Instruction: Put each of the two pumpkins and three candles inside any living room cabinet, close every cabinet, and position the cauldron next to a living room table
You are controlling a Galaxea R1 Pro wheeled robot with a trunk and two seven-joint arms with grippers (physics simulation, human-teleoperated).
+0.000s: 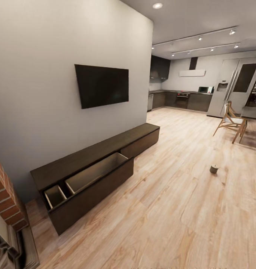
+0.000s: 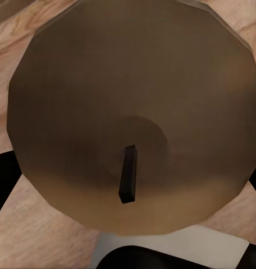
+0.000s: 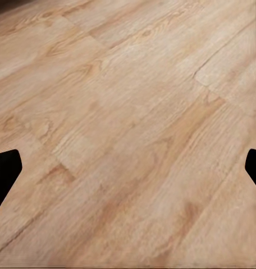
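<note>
In the left wrist view a beige-tan candle (image 2: pixel 133 101) with a dark wick (image 2: pixel 127 182) sits very close to the camera, and my left gripper (image 2: pixel 128 185) is open around it, its dark fingertips (image 2: pixel 1 179) at the candle's sides. A second candle (image 1: pixel 214 169) stands on the wooden floor to the right. The long dark brown cabinet (image 1: pixel 94 157) runs along the wall under the TV, with one wide drawer (image 1: pixel 91 175) pulled out, pale inside and holding nothing I can see. My right gripper (image 3: pixel 129 171) is open above bare floor. Pumpkins and cauldron are out of view.
A black TV (image 1: pixel 101 85) hangs on the grey wall. A brick fireplace (image 1: pixel 6 198) stands at the near left. A wooden chair (image 1: pixel 229 121) and a table edge (image 1: pixel 253 112) are at the far right, with the kitchen (image 1: pixel 180 99) behind.
</note>
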